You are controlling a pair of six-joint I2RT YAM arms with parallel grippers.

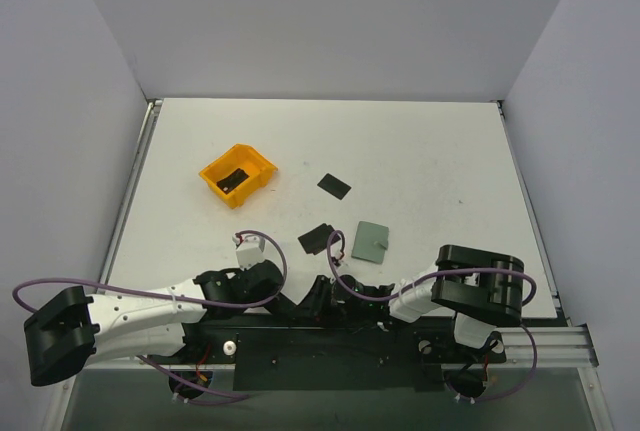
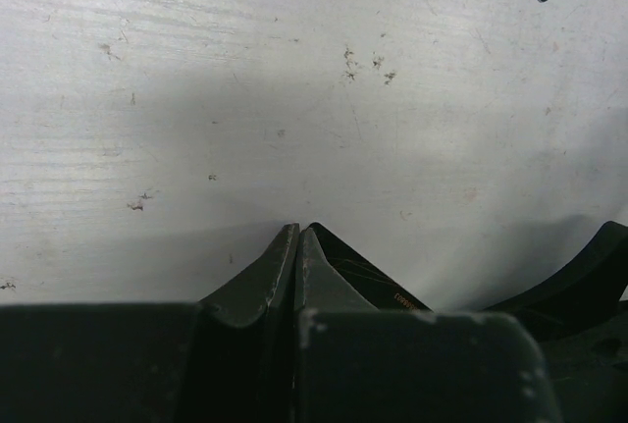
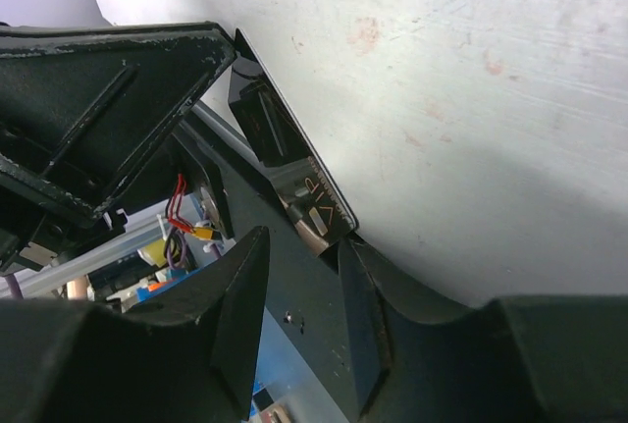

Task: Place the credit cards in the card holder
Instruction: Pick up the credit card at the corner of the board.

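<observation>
My left gripper (image 2: 297,229) is shut on a black credit card (image 2: 371,271), whose corner sticks out to the right of the fingers. Seen from the right wrist, that same card (image 3: 285,148) juts from the left gripper (image 3: 118,99) over the table's near edge. My right gripper (image 3: 300,241) is open at the card's free end, one fingertip touching it. The sage-green card holder (image 1: 371,242) lies flat just beyond both grippers (image 1: 335,298). Two overlapping black cards (image 1: 318,239) lie left of it and another card (image 1: 334,186) farther back.
An orange bin (image 1: 258,180) with a black card (image 1: 233,180) inside stands at the back left. The black base rail (image 1: 330,351) and cables run right under the grippers. White walls enclose the table on three sides.
</observation>
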